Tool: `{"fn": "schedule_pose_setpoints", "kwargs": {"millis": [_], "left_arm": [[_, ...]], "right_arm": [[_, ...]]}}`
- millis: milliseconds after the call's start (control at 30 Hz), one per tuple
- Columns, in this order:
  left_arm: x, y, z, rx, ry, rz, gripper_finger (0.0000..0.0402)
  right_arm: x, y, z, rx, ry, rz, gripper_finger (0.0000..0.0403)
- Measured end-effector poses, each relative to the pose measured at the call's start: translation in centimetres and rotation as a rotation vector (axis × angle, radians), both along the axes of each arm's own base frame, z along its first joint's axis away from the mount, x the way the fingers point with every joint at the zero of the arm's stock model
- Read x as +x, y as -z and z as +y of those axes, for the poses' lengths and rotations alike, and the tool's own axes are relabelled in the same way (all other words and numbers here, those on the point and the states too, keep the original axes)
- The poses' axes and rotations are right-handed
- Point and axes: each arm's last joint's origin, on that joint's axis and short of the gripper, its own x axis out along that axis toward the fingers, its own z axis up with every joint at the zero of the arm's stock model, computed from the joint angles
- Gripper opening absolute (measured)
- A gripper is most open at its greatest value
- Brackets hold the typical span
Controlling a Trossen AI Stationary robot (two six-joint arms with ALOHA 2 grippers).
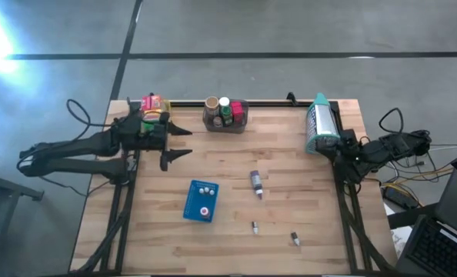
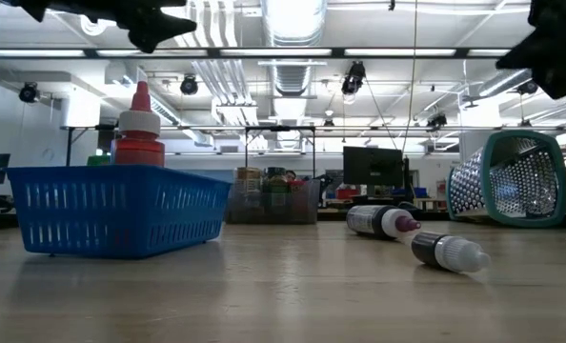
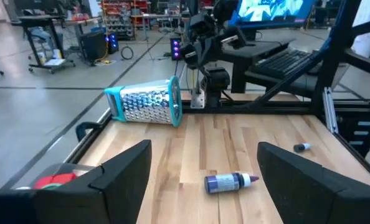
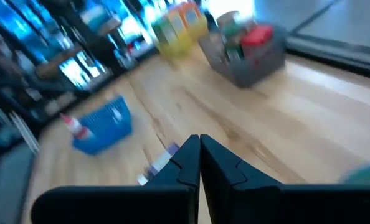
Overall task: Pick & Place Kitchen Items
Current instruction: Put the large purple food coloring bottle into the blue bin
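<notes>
While both arms hang above the wooden table (image 1: pixel 290 169), no kitchen item is in either claw. The left gripper (image 1: pixel 176 144) hovers over the table's left side with its two dark fingers (image 3: pixel 119 171) spread wide and nothing between them. Ahead of it, toward the middle of the table, a small dark bottle (image 1: pixel 256 181) with a white cap lies on its side, well apart from the fingertips. Two tinier bottles (image 1: pixel 254 227) (image 1: pixel 295 239) lie farther off near the front edge.

A blue basket (image 1: pixel 200 201) sits on the table in front of the left gripper, closer to the front edge, holding a red bottle (image 2: pixel 139 129) with a pointed white-and-red cap. A grey bin (image 1: pixel 225 117) at the middle of the back edge holds small jars and cans. A yellow bin (image 1: pixel 153 107) with colourful packets stands at the back left corner, just behind the left gripper.

The right gripper (image 4: pixel 200 163) is raised over the right side, its fingers pressed together and empty. A teal-rimmed metal grater (image 1: pixel 319 123) lies on its side near the right arm.
</notes>
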Motion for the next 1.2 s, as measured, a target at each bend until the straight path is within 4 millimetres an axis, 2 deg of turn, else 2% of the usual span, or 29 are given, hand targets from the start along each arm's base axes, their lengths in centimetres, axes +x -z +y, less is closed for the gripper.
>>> {"fn": "schedule_pose_setpoints", "kwargs": {"millis": [100, 333, 533, 767, 900, 1200], "left_arm": [[-1.2, -0.2, -0.1, 0.023, -0.063, -0.011, 0.0296], [-3.5, -0.4, -0.2, 0.094, -0.163, 0.002, 0.0296], [-3.9, -0.4, -0.3, 0.095, -0.164, -0.006, 0.0296], [-3.8, -0.4, -0.3, 0.094, -0.163, -0.002, 0.0296], [-3.7, -0.3, -0.2, 0.093, -0.163, 0.001, 0.0296], [-3.4, -0.2, -0.2, 0.09, -0.162, 0.012, 0.0296]], "right_arm": [[0.4, -1.0, 0.1, -0.02, 0.002, -0.096, 0.0008], [1.1, -4.0, 0.1, -0.36, 0.048, -0.245, 0.0008], [1.9, -6.5, 0.3, -0.635, 0.087, -0.316, 0.0008], [4.4, -8.9, 1.3, -0.83, 0.174, -0.369, 0.0008], [6.2, -9.9, 2.0, -0.846, 0.168, -0.312, 0.0008], [11.0, -12.1, 3.5, -0.773, 0.272, 0.069, 0.0013]]}}
